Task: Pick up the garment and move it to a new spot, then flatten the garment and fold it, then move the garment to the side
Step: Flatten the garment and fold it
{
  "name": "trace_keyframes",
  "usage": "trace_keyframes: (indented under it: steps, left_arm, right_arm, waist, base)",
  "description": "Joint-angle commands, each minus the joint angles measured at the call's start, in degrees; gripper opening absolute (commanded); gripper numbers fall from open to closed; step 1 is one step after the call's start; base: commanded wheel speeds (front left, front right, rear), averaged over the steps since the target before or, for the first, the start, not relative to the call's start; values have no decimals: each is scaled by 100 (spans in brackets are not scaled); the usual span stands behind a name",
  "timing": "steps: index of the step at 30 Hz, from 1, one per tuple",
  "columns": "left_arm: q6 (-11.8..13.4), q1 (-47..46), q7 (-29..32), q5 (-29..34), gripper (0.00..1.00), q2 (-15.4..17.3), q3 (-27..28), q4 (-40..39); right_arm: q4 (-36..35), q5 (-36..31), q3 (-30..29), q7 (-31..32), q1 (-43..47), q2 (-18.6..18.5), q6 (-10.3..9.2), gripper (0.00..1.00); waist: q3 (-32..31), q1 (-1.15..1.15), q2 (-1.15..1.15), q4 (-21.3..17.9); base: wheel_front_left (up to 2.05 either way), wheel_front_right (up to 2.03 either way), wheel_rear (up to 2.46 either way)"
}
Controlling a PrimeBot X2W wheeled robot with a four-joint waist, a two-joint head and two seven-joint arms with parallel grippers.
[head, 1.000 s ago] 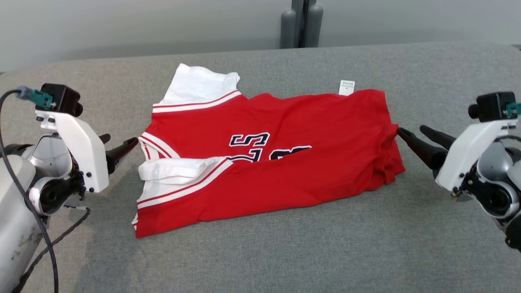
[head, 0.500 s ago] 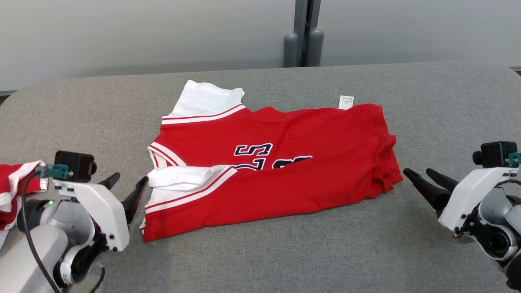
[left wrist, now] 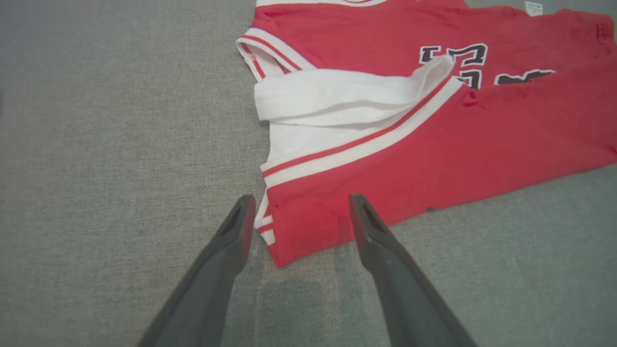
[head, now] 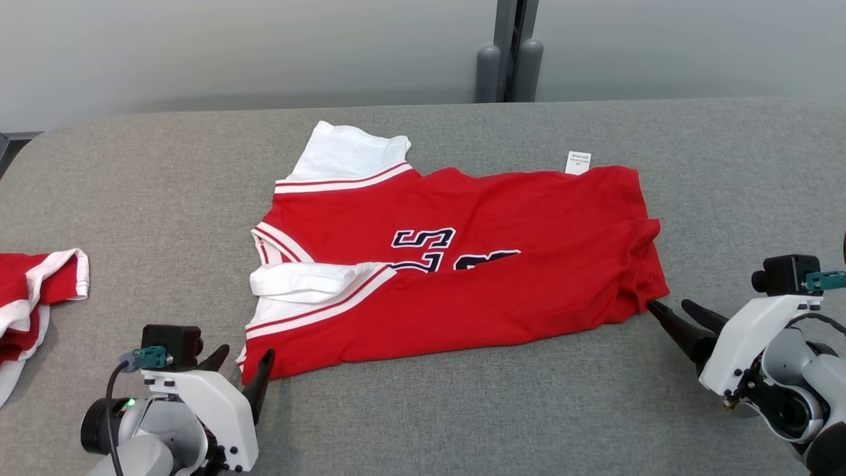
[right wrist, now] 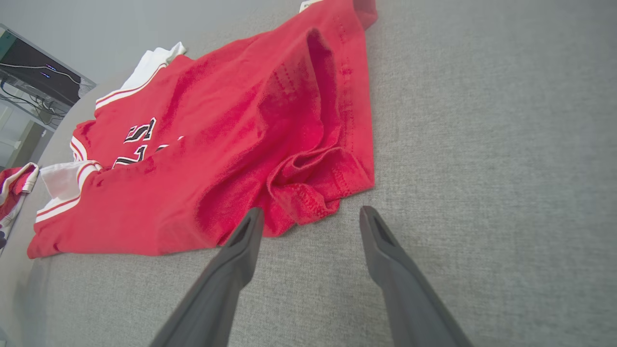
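Observation:
A red jersey with white sleeves and dark numbers, the garment [head: 462, 264], lies folded lengthwise on the grey table [head: 462, 410]. My left gripper [head: 244, 355] is open at the garment's near left corner. In the left wrist view that corner of the garment [left wrist: 434, 140] lies between the spread fingers of the left gripper [left wrist: 300, 200]. My right gripper [head: 669, 305] is open at the near right corner, its fingers pointing at the bunched hem. In the right wrist view the right gripper [right wrist: 311, 212] straddles that crumpled corner of the garment [right wrist: 231, 144]. Neither holds cloth.
A second red and white garment [head: 33, 291] lies bunched at the table's left edge, also seen as the second garment [right wrist: 14, 188] in the right wrist view. Two grey posts [head: 509, 66] stand behind the table against a pale wall. Bare grey table runs along the front.
The head camera has shifted. Both arms have drawn back toward me: the left gripper from beside the collar to the near left corner, the right from mid-hem to the near right corner. Both stayed open.

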Motion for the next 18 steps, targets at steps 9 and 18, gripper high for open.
trace_keyframes:
  steps: [9,18]
  left_arm:
    - [-14,-151,81,-20,100,-205,-106,711]
    - [-145,-303,-94,-46,100,-445,-93,1316]
  right_arm:
    - [180,-113,93,149,-87,121,2,100]
    - [332,-247,37,129,-264,242,2,100]
  waist:
    - [13,0,0,-27]
    - [68,0,0,-32]
  base:
    - [0,0,0]
    - [0,0,0]
